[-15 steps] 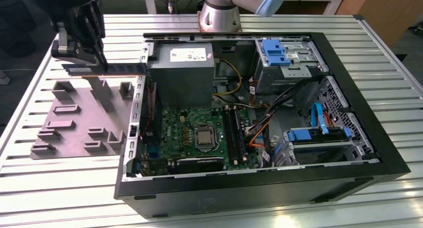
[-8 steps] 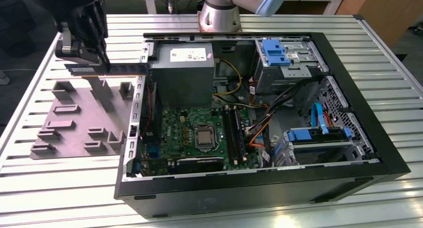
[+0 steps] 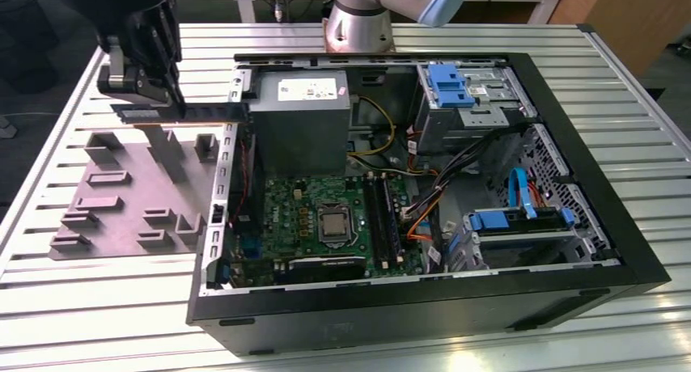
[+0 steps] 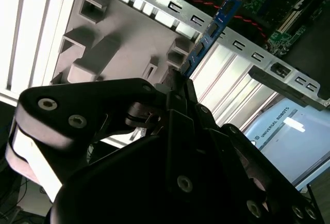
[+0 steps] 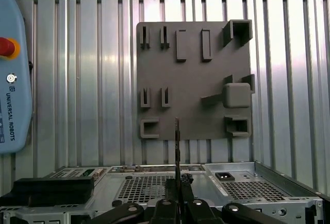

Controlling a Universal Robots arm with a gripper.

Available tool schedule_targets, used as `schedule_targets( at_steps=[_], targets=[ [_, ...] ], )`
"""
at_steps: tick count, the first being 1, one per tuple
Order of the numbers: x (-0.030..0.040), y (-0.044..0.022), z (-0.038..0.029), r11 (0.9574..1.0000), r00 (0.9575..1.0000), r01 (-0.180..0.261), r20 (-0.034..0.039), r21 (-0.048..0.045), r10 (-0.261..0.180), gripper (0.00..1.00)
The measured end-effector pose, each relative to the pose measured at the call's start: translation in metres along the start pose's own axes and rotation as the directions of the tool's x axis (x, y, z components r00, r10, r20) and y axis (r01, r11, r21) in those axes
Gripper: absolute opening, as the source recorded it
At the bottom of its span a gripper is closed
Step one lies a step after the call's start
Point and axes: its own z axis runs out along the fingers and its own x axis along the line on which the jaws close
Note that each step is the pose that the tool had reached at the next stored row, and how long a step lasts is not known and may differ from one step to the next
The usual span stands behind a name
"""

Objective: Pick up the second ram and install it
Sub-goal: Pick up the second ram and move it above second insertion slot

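At the exterior view's left, the arm's gripper (image 3: 141, 97) points down over the grey holder (image 3: 119, 202), fingers clamped on the second ram (image 3: 184, 112). The stick lies level, lifted off the holder's posts, one end reaching the open computer case (image 3: 432, 307). The second wrist view shows the ram (image 4: 214, 26) jutting from the gripper (image 4: 178, 82). Further right, the power supply (image 3: 307, 113) carries a white label (image 3: 306, 89), its print illegible.
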Motion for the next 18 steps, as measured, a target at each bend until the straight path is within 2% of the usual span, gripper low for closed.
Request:
schedule_targets(
  at_steps=[9, 18],
  targets=[
    [-0.0003, -0.0067, -0.0002, 1.0, 1.0, 0.0, 0.0, 0.0, 0.0, 0.14],
    [-0.0008, -0.0202, -0.0007, 1.0, 1.0, 0.0, 0.0, 0.0, 0.0, 0.14]
  ],
)
